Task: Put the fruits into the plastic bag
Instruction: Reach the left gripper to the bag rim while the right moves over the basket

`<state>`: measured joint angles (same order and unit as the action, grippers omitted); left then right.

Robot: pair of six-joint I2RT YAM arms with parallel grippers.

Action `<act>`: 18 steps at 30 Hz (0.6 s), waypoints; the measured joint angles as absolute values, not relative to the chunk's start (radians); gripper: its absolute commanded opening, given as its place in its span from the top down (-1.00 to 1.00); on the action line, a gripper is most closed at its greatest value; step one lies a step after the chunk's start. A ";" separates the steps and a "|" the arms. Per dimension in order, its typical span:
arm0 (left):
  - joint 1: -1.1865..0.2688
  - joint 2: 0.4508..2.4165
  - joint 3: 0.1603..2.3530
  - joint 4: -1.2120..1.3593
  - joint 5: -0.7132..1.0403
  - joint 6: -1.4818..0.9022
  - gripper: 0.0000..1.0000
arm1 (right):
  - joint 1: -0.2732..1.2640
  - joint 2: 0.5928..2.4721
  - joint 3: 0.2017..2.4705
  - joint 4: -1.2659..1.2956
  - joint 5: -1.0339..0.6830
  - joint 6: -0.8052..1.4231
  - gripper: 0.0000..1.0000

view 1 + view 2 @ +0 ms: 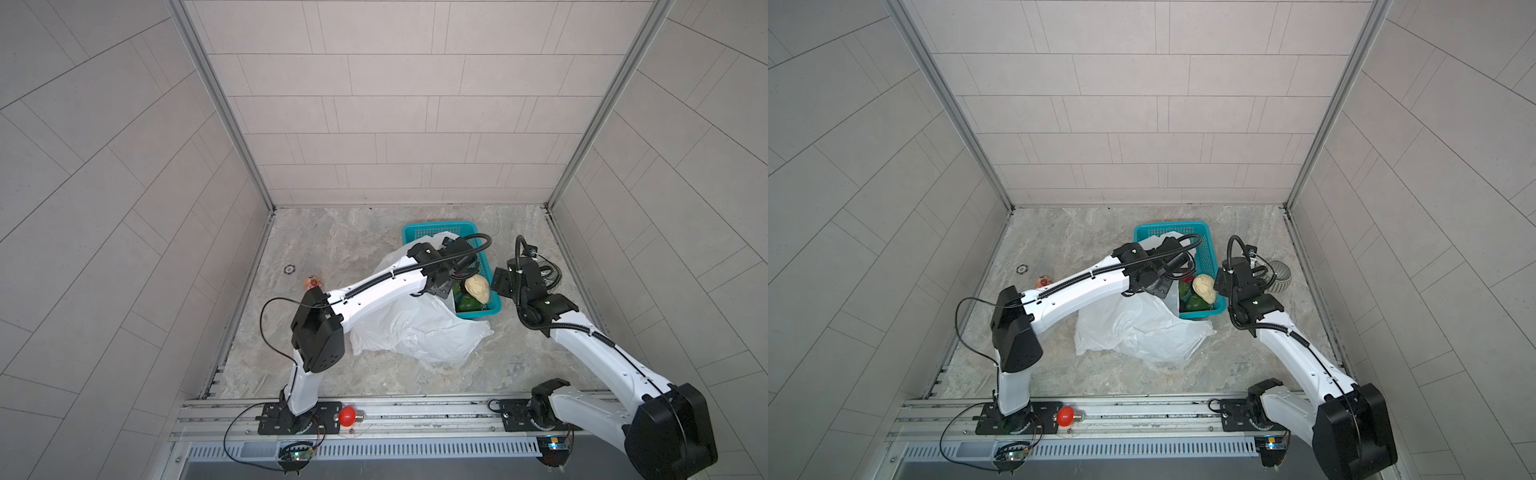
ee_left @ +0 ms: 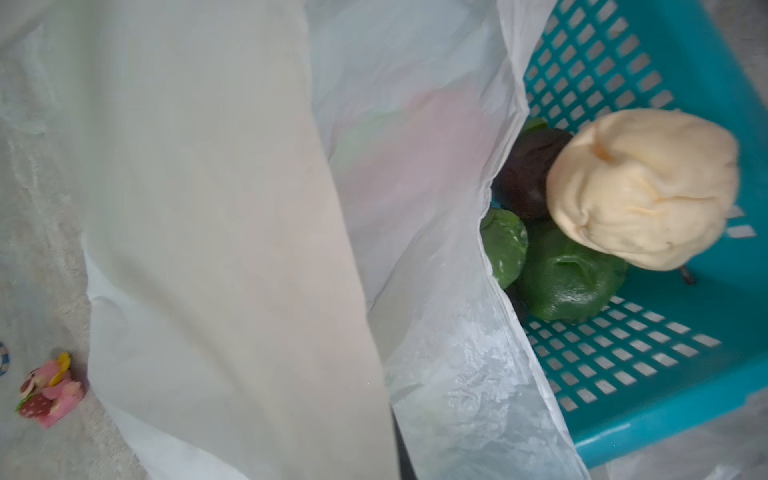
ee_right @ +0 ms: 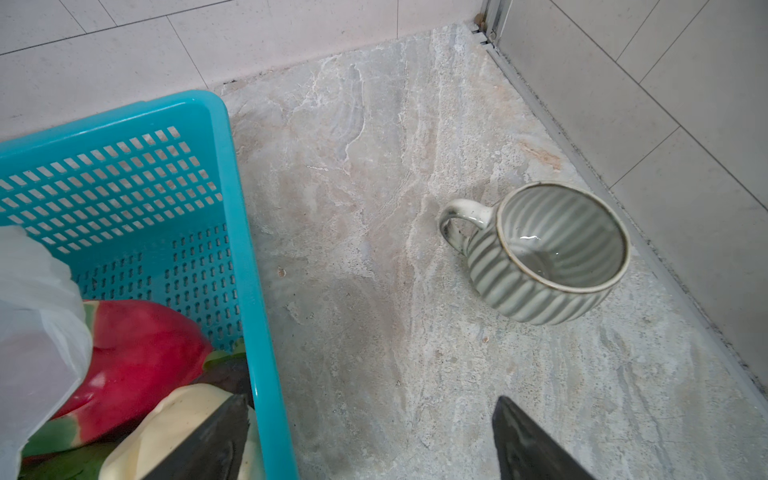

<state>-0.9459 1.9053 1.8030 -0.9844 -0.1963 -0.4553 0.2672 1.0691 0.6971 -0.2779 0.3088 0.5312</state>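
A crinkled white plastic bag [image 1: 415,328] [image 1: 1133,328] lies on the stone floor, and its upper edge is drawn over the left side of a teal basket [image 1: 440,227] [image 3: 224,166]. In the basket lie a cream lumpy fruit [image 1: 477,289] [image 2: 640,191], a dark green fruit [image 2: 569,282] and a red dragon fruit [image 3: 141,357]. My left gripper [image 2: 395,457] is shut on the bag's film [image 2: 208,208], which fills much of the left wrist view. My right gripper [image 3: 370,405] is open astride the basket's right rim, one finger over the cream fruit [image 3: 183,424].
A ribbed grey mug [image 3: 540,249] [image 1: 1277,274] stands right of the basket near the right wall. A small pink toy [image 1: 312,282] [image 2: 50,388] and a dark ring [image 1: 288,269] lie at the left. A red bulb [image 1: 348,417] rests on the front rail.
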 measured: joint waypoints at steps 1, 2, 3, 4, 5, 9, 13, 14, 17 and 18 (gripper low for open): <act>-0.924 1.858 1.748 -0.943 -0.137 -0.449 1.00 | 0.268 1.069 0.700 -0.283 0.302 0.531 -0.75; -0.901 1.814 1.700 -0.908 -0.086 -0.444 1.00 | 0.268 1.069 0.704 -0.287 0.294 0.531 -0.75; -0.863 1.752 1.633 -0.854 -0.010 -0.441 1.00 | 0.268 1.069 0.710 -0.292 0.284 0.529 -0.73; -0.815 1.683 1.561 -0.788 0.070 -0.444 1.00 | 0.269 1.069 0.719 -0.297 0.269 0.528 -0.73; -0.768 1.623 1.500 -0.735 0.134 -0.448 1.00 | 0.271 1.069 0.727 -0.299 0.257 0.527 -0.72; -0.558 1.448 1.311 -0.512 0.408 -0.519 1.00 | 0.299 1.069 0.766 -0.297 0.175 0.516 -0.71; -0.422 1.402 1.164 -0.280 0.634 -0.657 1.00 | 0.340 1.075 0.804 -0.310 0.086 0.502 -0.70; -0.403 1.402 1.131 -0.225 0.681 -0.697 1.00 | 0.348 1.084 0.822 -0.325 0.070 0.498 -0.69; -0.368 1.402 1.051 -0.082 0.778 -0.809 1.00 | 0.365 1.129 0.884 -0.377 0.040 0.489 -0.65; -0.361 1.402 1.035 -0.041 0.803 -0.843 1.00 | 0.368 1.143 0.899 -0.394 0.034 0.486 -0.64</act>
<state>-0.3607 1.4025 1.0351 -0.0406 0.8032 -0.8433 0.3683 1.1435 0.8993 -0.3939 0.0338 0.4858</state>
